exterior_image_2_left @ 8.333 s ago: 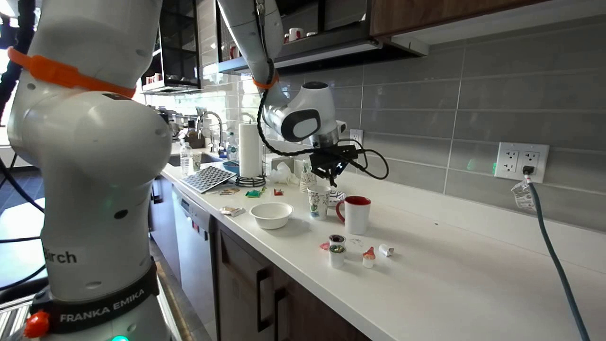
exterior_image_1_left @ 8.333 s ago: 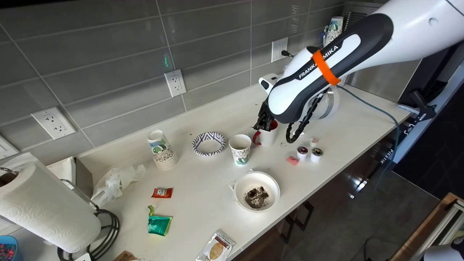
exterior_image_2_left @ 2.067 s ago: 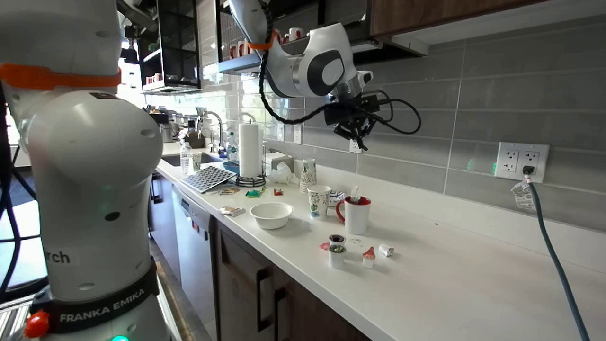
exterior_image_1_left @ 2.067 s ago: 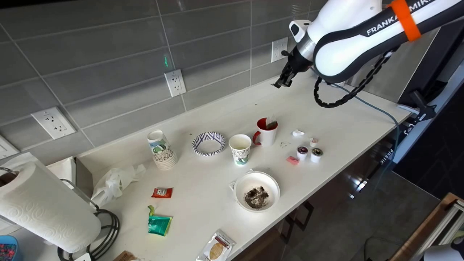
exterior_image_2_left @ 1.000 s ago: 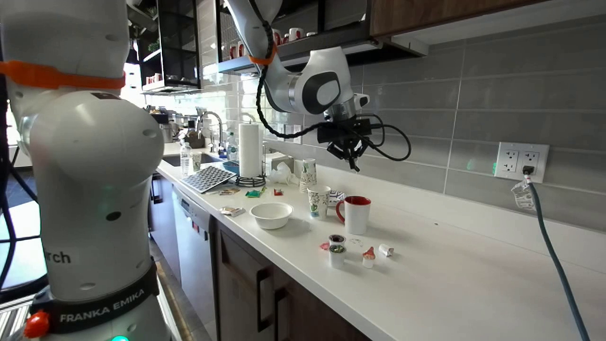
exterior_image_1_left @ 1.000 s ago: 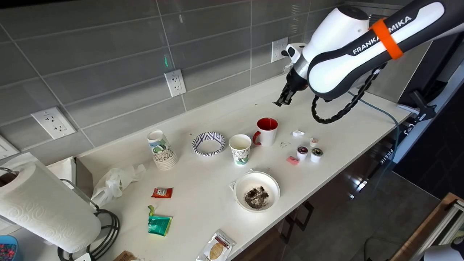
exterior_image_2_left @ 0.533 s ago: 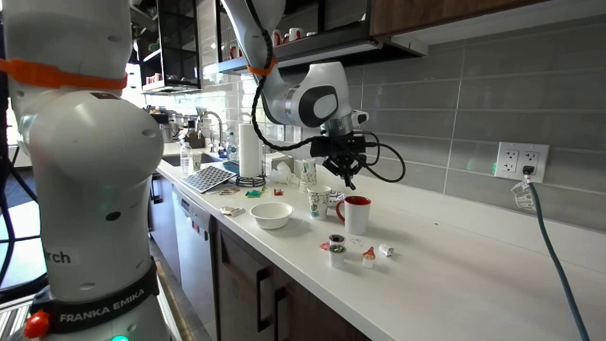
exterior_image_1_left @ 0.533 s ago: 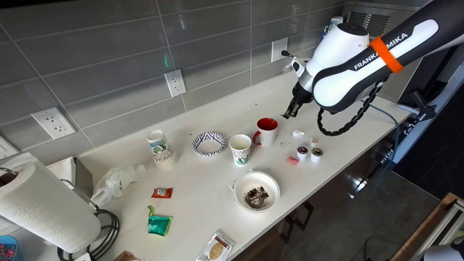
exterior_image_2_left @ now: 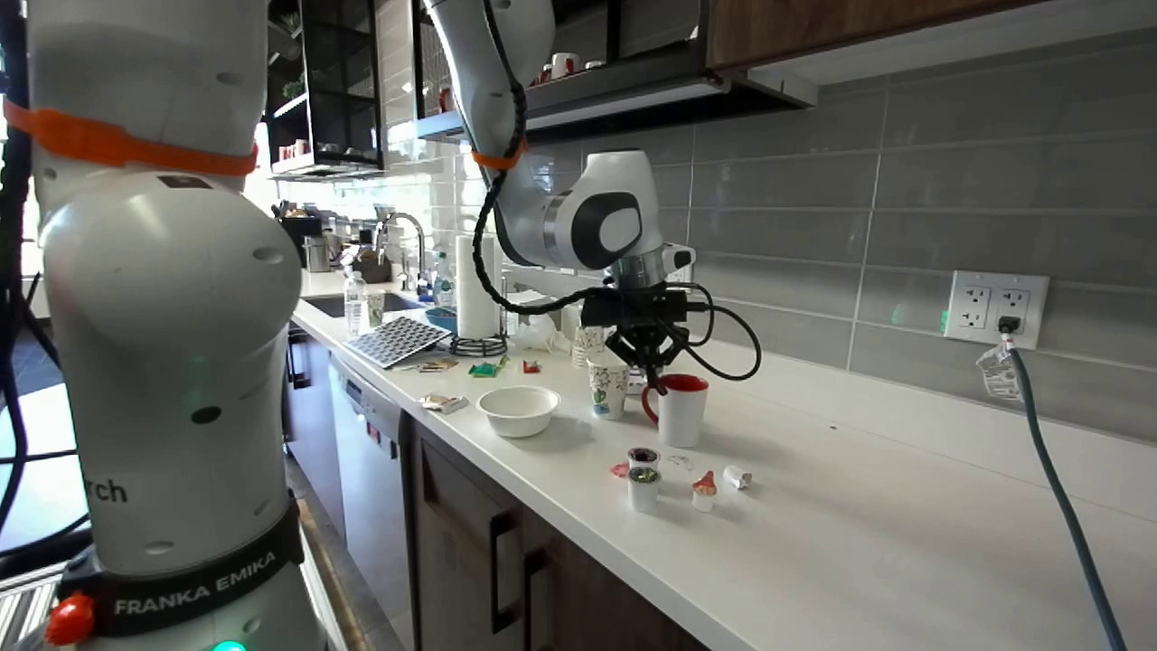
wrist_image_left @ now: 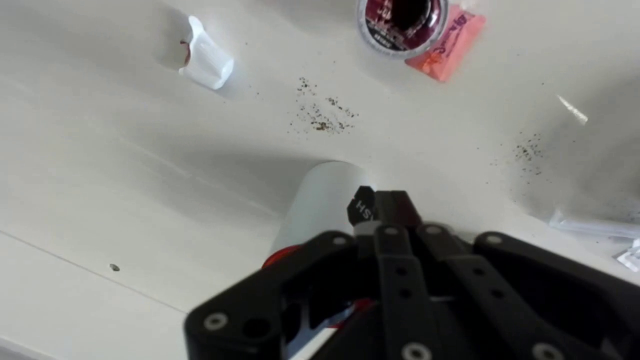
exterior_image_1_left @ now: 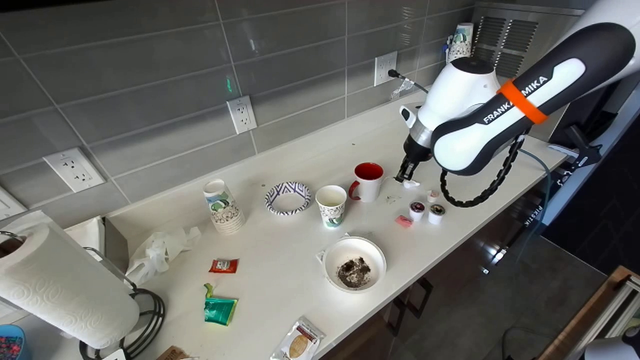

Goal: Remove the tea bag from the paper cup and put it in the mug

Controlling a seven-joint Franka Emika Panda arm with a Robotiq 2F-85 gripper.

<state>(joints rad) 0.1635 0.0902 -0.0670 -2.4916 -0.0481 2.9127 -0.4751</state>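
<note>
The mug is white outside with a red inside and red handle; it stands upright and also shows in an exterior view and the wrist view. The paper cup, white with a leaf pattern, stands beside it. My gripper is a little higher than the mug and beside it, on the side away from the paper cup. In the wrist view the fingertips are shut on a black tag. A thin string runs from the mug's rim toward the gripper. The tea bag itself is hidden.
A white bowl with dark crumbs stands near the counter's edge. Coffee pods, a pink packet and a small creamer cup lie near the gripper. A patterned bowl and stacked cups stand by the wall.
My gripper rose above the mug, with the tea bag showing at the mug's mouth. It then lowered beside the mug, and the tea bag dropped out of sight.
</note>
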